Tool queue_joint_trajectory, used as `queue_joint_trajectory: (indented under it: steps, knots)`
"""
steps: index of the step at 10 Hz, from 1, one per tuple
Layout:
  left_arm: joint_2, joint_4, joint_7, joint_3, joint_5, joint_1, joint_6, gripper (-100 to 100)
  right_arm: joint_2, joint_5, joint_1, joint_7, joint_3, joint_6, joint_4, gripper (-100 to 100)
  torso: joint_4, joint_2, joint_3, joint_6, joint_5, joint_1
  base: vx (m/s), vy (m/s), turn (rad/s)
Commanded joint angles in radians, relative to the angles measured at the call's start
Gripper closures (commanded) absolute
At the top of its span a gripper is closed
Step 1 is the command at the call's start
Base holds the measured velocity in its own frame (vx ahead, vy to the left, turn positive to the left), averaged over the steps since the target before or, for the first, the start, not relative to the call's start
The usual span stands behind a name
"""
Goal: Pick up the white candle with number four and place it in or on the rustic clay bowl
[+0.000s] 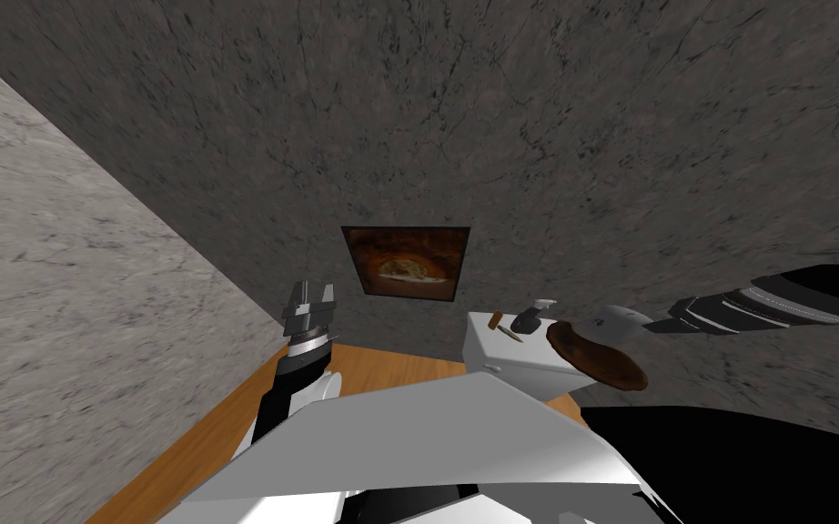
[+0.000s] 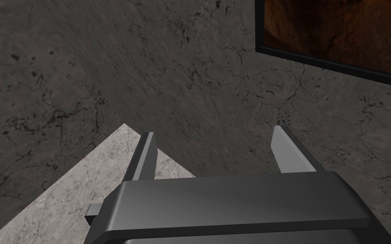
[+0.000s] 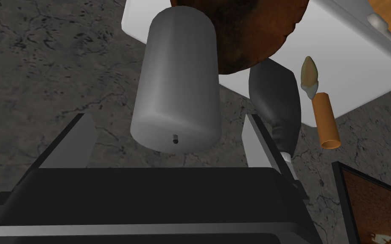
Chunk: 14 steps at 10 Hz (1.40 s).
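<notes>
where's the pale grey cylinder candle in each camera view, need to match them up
head view: pale grey cylindrical candle at the far edge of the dark brown clay bowl, right of centre.
left wrist view: open left gripper faces the wall beside the black-framed brown picture, away from the candle.
right wrist view: candle end-on between the open right gripper's fingers, sides untouched, bowl behind.
shared landmark: that framed picture, in all three views.

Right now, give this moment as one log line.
left gripper open, empty | right gripper open around candle, not touching | bowl beyond candle
</notes>
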Motion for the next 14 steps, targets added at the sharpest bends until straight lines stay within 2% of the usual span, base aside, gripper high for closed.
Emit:
queue_joint_trajectory:
  steps: [1, 2, 3, 5, 6, 9, 10, 11, 14]
  knots:
    - [0.000, 0.000, 0.000, 0.000, 0.000, 0.000, 0.000, 0, 0.000, 0.000, 0.000, 0.000, 0.000, 0.000, 0.000, -100, 0.000, 0.000, 0.000, 0.000, 0.000, 0.000, 0.000, 0.000, 0.000]
    - [0.000, 0.000, 0.000, 0.000, 0.000, 0.000, 0.000, 0, 0.000, 0.000, 0.000, 0.000, 0.000, 0.000, 0.000, 0, 0.000, 0.000, 0.000, 0.000, 0.000, 0.000, 0.000, 0.000, 0.000]
    - [0.000, 0.000, 0.000, 0.000, 0.000, 0.000, 0.000, 0, -0.026, 0.002, -0.014, -0.008, 0.010, -0.034, -0.008, -100, 0.000, 0.000, 0.000, 0.000, 0.000, 0.000, 0.029, -0.057, 0.018]
    - [0.000, 0.000, 0.000, 0.000, 0.000, 0.000, 0.000, 0, -0.033, 0.002, -0.017, -0.009, 0.012, -0.043, -0.010, -100, -0.001, -0.003, -0.002, 0.000, -0.001, -0.005, 0.043, -0.068, 0.015]
    - [0.000, 0.000, 0.000, 0.000, 0.000, 0.000, 0.000, 0, -0.059, 0.004, -0.031, -0.017, 0.022, -0.077, -0.017, -100, -0.001, -0.002, -0.001, 0.000, -0.001, -0.004, 0.038, -0.065, 0.013]
    - [0.000, 0.000, 0.000, 0.000, 0.000, 0.000, 0.000, 0, -0.059, 0.004, -0.031, -0.017, 0.022, -0.077, -0.017, -100, 0.000, -0.002, -0.001, 0.000, -0.001, -0.002, 0.016, -0.027, 0.005]
    - [0.000, 0.000, 0.000, 0.000, 0.000, 0.000, 0.000, 0, -0.053, 0.021, -0.036, -0.016, 0.011, -0.085, -0.007, -100, 0.000, -0.001, 0.000, 0.000, 0.000, -0.001, 0.000, 0.000, 0.000]
    - [0.000, 0.000, 0.000, 0.000, 0.000, 0.000, 0.000, 0, -0.054, 0.018, -0.035, -0.016, 0.013, -0.083, -0.009, 0, 0.000, 0.000, 0.000, 0.000, 0.000, 0.000, 0.000, 0.000, 0.000]
    - [0.000, 0.000, 0.000, 0.000, 0.000, 0.000, 0.000, 0, -0.054, 0.018, -0.036, -0.016, 0.013, -0.083, -0.009, 0, 0.000, 0.000, 0.000, 0.000, 0.000, 0.000, 0.000, 0.000, 0.000]
